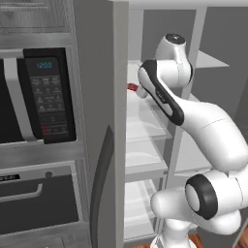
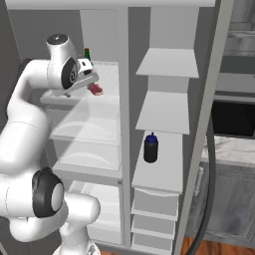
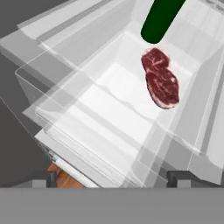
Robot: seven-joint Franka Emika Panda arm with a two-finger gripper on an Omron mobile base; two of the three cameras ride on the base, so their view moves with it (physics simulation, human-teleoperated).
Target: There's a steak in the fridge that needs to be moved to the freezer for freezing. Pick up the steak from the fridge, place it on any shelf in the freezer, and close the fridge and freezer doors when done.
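Observation:
The steak is a dark-red slab with pale streaks, lying flat on an upper glass shelf of the fridge. It also shows as a small red patch just past my hand. My gripper is open, hovering above and short of the steak with nothing between its fingertips. The freezer stands to the fridge's right, its upper two pale shelves bare. Both doors are swung open: the fridge door on the left, the freezer door on the right.
A green glass bottle stands right behind the steak on the same shelf. A dark bottle sits on a lower freezer shelf above several drawers. The black-faced microwave is left of the fridge door.

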